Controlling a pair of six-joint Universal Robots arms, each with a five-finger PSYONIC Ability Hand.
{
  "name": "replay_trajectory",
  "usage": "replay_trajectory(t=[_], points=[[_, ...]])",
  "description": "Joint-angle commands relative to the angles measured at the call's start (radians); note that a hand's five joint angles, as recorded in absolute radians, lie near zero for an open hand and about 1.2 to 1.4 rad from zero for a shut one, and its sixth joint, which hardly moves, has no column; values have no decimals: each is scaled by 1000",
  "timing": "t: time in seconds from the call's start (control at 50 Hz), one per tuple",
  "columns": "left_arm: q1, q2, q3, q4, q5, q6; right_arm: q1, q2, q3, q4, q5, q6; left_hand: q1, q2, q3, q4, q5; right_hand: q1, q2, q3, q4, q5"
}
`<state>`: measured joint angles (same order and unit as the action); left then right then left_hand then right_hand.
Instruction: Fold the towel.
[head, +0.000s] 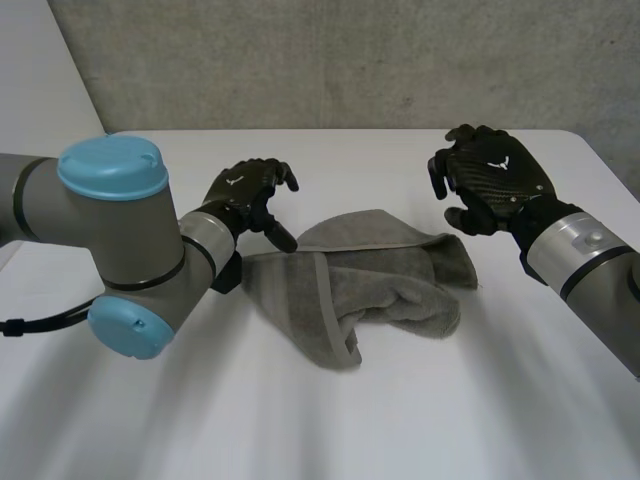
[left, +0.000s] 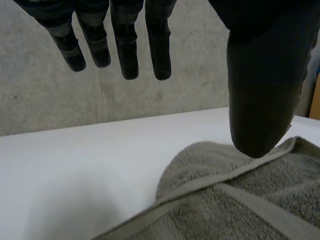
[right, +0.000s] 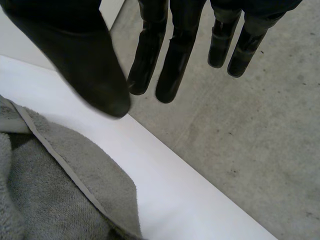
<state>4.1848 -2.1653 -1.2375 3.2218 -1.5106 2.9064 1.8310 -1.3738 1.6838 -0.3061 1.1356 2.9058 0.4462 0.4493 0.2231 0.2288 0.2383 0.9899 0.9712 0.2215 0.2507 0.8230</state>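
Where the towel lies: the grey towel (head: 370, 280) sits crumpled in a loose heap in the middle of the white table (head: 500, 420), between the two hands.
Left hand (head: 245, 195): at the towel's left corner, fingers loosely spread, holding nothing.
Left wrist view adds: straight fingers (left: 127, 55) clear of the cloth, thumb over a hemmed fold; contact cannot be told.
Right hand (head: 495, 180): hovers beyond the towel's right end, apart from it, fingers relaxed and empty.
Right wrist view adds: the towel's hemmed edge below the thumb, with concrete wall (right: 250, 150) past the table's edge.
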Motion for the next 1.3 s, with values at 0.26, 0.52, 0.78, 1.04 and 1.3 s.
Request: replay_trajectory(t=[0.26,0.52,0.78,1.04,1.3], points=[[1,-165,150,23,-120,129,47,452,-306,22,61,3,-21,-24,-49,-54,12,-750,-731,-47,-76,-757],[-9,-261,288,15,-54,131,44,582,-421,13,125,-20,5,2,-49,-54,38,-585,-566,-47,-76,-593],[-19,-294,265,-7,-37,139,42,633,-475,13,124,-20,8,5,-49,-54,41,-233,-214,-47,-76,-241],[-31,-318,268,6,-45,140,42,633,-489,12,122,-19,23,20,-49,-54,56,231,250,-47,-76,224],[-40,-291,217,3,-37,197,37,653,-503,12,124,-19,20,17,-49,-54,53,-297,-279,-47,-76,-305]])
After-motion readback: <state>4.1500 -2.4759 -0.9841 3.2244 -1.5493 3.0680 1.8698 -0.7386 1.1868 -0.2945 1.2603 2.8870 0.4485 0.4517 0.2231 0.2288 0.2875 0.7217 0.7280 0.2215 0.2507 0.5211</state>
